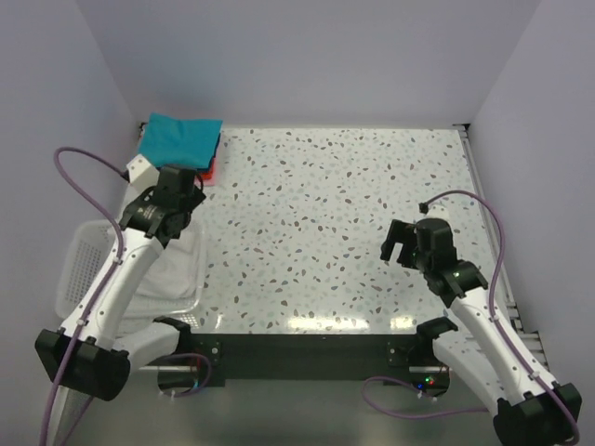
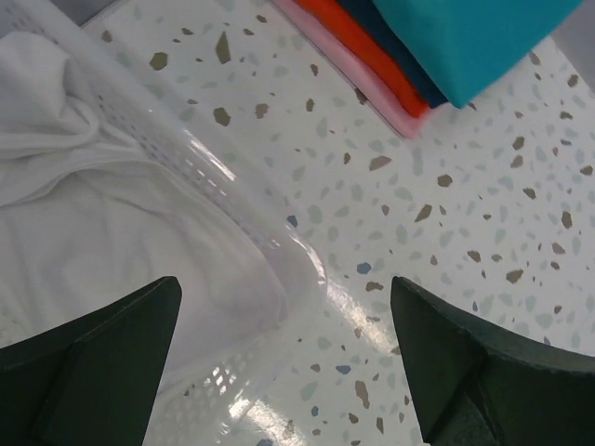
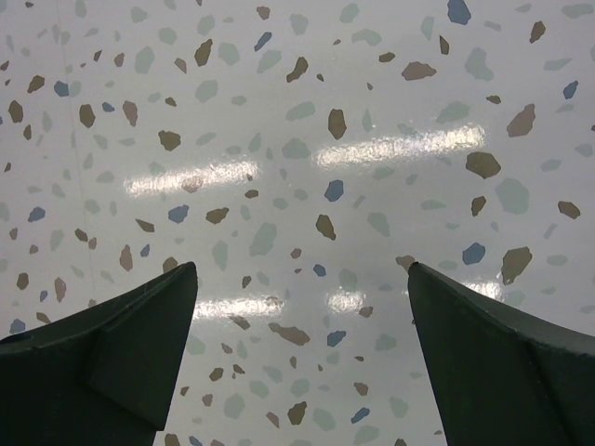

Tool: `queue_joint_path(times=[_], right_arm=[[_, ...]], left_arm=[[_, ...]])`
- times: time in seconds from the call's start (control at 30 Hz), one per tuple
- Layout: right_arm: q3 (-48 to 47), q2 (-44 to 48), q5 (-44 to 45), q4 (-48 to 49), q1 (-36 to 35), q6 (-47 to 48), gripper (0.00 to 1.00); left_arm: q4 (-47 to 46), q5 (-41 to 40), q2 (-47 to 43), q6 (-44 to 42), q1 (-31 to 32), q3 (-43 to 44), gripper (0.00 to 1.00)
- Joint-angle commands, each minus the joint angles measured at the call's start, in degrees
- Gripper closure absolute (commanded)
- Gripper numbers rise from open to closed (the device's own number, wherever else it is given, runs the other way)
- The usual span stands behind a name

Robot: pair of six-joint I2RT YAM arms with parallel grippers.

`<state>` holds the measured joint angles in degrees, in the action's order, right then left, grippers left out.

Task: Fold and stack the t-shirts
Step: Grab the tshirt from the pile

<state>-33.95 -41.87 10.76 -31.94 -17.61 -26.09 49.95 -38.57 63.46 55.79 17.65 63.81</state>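
Observation:
A folded teal t-shirt point(image 1: 179, 137) tops a stack at the table's far left corner, over a red-orange shirt point(image 1: 210, 171). In the left wrist view the teal shirt point(image 2: 483, 37) lies over a dark layer, the red-orange shirt point(image 2: 363, 42) and a pink layer. A crumpled white t-shirt point(image 2: 84, 214) lies in the mesh basket point(image 1: 79, 255). My left gripper point(image 1: 167, 216) is open and empty above the basket's far right corner, near the stack. My right gripper point(image 1: 402, 249) is open and empty above the bare table at the right.
The white mesh basket's rim point(image 2: 200, 172) sits on the speckled table point(image 1: 325, 204) at the near left. Walls close in the left, back and right. A metal rail point(image 1: 488, 218) runs along the table's right edge.

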Motion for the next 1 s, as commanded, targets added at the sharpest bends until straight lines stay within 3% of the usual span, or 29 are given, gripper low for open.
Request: queue_joint_path(times=[0.0, 0.17, 0.4, 0.67, 0.77, 0.97], right_arm=[[-2.17, -0.93, -0.39, 1.27, 0.03, 1.13, 0.01], [-1.82, -2.25, -1.45, 1.89, 0.03, 1.48, 0.01], [-2.08, -2.43, -2.68, 1.18, 0.11, 1.56, 0.01], [-2.08, -1.73, -2.94, 0.83, 0.12, 1.56, 0.01], [-1.73, -1.73, -2.68, 0.83, 0.03, 1.48, 0.01], [-1.99, -1.73, -2.77, 0.39, 0.12, 1.39, 0.01]], left_arm=[[0.75, 5.5, 1.13, -1.21, -11.01, -1.14, 0.0], [2.61, 8.07, 3.77, 0.9, -20.27, -5.36, 0.0], [-4.4, 7.19, 4.91, 3.8, -30.64, -14.58, 0.03], [-13.91, 10.97, 8.52, -0.15, -32.77, -19.25, 0.11], [-17.86, 12.46, 9.75, -2.26, -32.85, -20.39, 0.21], [-17.79, 12.38, 8.88, -3.06, -32.94, -19.87, 0.64]])
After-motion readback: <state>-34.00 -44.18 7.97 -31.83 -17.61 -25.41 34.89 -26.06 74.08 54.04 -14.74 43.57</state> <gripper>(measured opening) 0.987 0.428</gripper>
